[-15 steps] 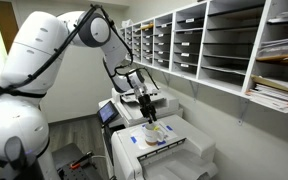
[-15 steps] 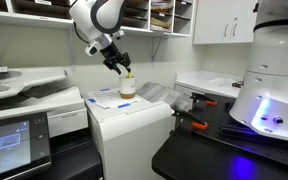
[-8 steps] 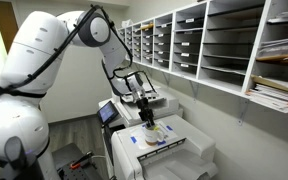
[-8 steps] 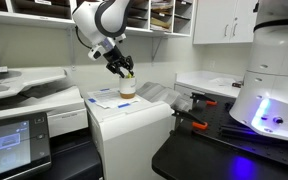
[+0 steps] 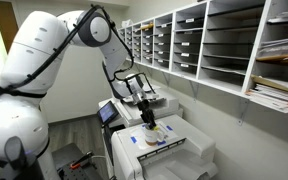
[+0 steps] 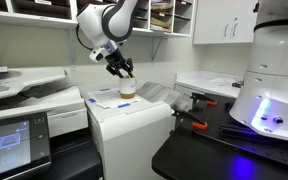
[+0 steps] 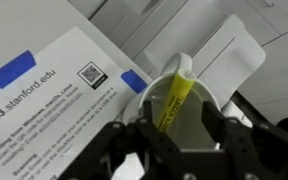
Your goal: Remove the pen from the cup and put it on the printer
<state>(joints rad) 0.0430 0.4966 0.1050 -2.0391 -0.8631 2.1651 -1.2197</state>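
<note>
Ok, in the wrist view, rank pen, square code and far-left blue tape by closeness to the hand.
1. Pen, in the cup at the hand.
2. Square code, on the paper, left.
3. Blue tape, far left.

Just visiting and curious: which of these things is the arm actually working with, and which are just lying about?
In the job: gripper, pen, cup, printer under them.
Just lying about: taped paper sheet, wall shelves, copier screen.
</note>
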